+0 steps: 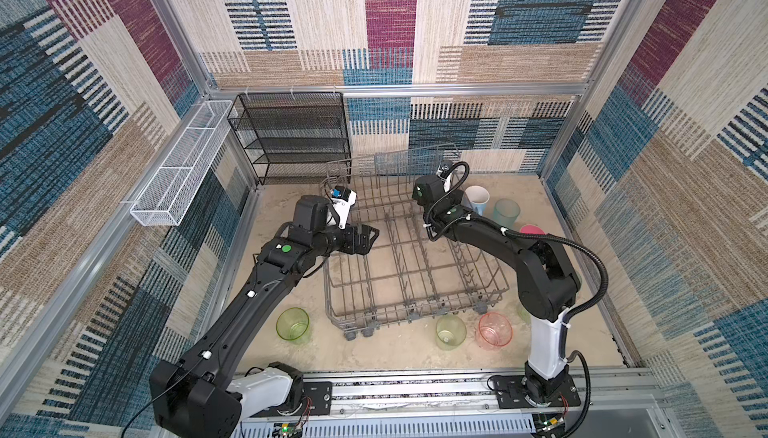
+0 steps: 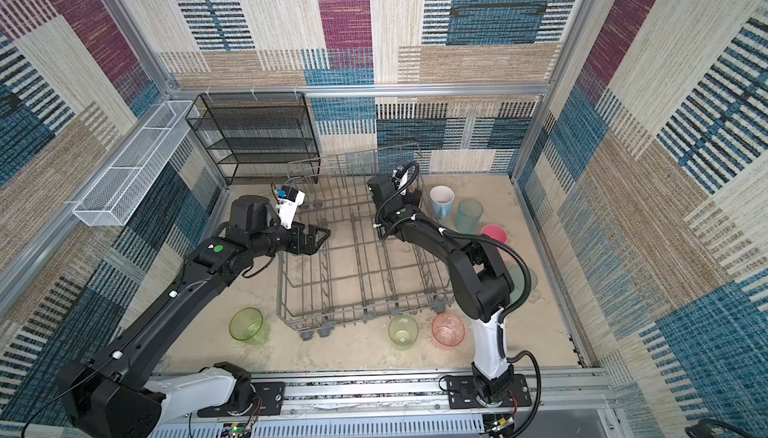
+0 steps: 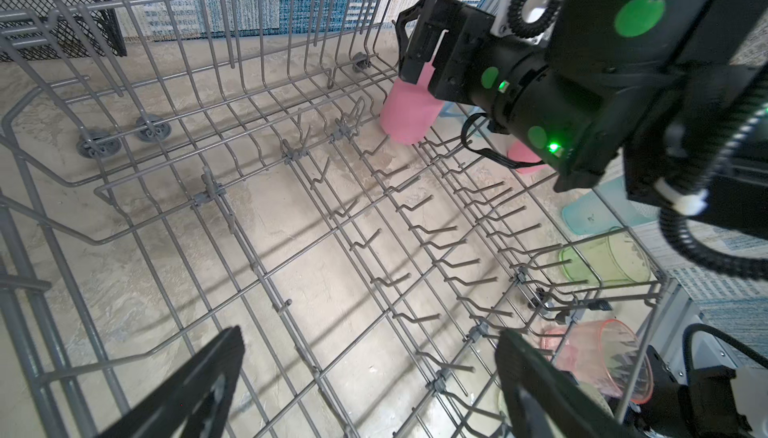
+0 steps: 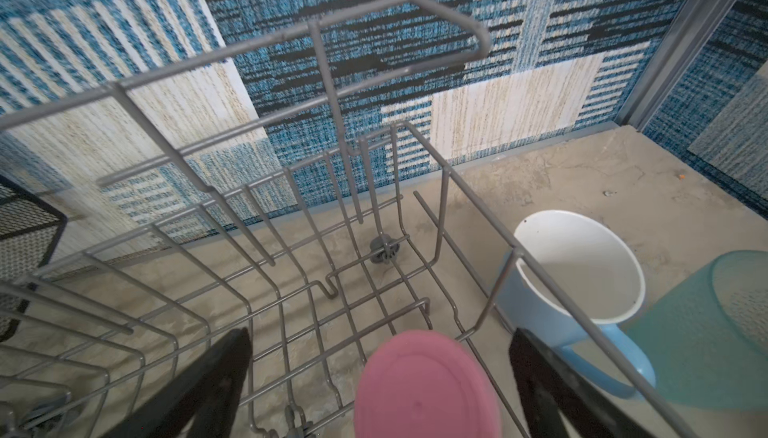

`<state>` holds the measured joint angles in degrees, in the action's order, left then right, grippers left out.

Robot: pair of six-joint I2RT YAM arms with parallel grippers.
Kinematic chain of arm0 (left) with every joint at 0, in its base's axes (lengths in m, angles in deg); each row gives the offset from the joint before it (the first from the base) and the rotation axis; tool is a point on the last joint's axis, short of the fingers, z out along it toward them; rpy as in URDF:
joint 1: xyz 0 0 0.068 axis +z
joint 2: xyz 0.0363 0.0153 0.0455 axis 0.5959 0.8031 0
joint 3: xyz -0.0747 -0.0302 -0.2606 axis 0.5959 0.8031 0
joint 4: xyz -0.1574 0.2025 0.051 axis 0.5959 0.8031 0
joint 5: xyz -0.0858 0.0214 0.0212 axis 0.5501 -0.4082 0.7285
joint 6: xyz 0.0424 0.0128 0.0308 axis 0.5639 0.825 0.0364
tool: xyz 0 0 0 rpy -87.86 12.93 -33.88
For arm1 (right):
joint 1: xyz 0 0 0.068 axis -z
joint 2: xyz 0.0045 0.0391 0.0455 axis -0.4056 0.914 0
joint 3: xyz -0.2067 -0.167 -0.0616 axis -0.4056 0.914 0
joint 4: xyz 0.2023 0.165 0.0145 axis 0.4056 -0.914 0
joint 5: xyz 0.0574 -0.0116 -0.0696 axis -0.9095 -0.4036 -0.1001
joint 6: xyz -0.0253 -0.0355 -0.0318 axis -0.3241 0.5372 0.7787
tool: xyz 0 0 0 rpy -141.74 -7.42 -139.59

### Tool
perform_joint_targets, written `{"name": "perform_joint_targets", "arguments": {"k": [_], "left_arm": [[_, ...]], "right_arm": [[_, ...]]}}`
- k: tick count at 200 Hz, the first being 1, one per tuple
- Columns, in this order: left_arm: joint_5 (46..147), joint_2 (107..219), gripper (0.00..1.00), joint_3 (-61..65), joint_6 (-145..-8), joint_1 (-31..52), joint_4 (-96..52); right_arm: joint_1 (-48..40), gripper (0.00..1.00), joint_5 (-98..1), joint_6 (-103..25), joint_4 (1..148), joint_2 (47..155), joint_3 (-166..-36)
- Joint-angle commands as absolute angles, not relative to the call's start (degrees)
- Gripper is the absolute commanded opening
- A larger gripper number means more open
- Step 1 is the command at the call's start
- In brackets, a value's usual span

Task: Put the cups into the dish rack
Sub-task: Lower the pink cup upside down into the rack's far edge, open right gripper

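Observation:
The grey wire dish rack fills the middle of the floor. An opaque pink cup stands mouth down in its far right corner. My right gripper is open around it, with a gap on each side. My left gripper hangs open and holds nothing over the rack's left side. Outside the rack on the right stand a light-blue mug, a teal cup and another pink cup. In front stand two yellow-green cups and a pink-orange cup.
A black mesh shelf unit stands at the back left, next to the rack. A long white mesh basket hangs on the left wall. Another teal cup shows partly behind the right arm. Patterned walls close in all sides.

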<state>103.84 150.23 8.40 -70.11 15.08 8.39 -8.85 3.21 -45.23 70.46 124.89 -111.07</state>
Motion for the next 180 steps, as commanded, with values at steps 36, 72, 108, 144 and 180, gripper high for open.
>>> {"name": "perform_joint_targets", "arguments": {"k": [36, 72, 108, 144, 180], "left_arm": [[104.5, 150.4, 0.98, 8.5, -70.4, 15.4, 7.0], [102.4, 150.0, 0.97, 8.2, -69.8, 15.6, 7.8], [96.0, 149.1, 0.97, 7.6, -69.9, 15.7, 9.8], [88.5, 149.7, 0.97, 4.2, -72.2, 15.6, 15.3], [82.5, 151.8, 0.94, -1.9, -75.3, 15.7, 25.5]], "right_arm": [[-8.9, 1.00, -4.1, -43.0, 69.4, 118.0, -110.0], [-8.9, 0.99, -10.1, -39.4, 67.1, 116.0, -110.9], [-8.9, 0.99, -14.4, -35.3, 66.4, 112.6, -108.3], [-8.9, 0.99, -19.3, -29.7, 68.1, 108.4, -103.6], [-8.9, 0.99, -24.5, -25.1, 71.6, 104.9, -98.4]]}}
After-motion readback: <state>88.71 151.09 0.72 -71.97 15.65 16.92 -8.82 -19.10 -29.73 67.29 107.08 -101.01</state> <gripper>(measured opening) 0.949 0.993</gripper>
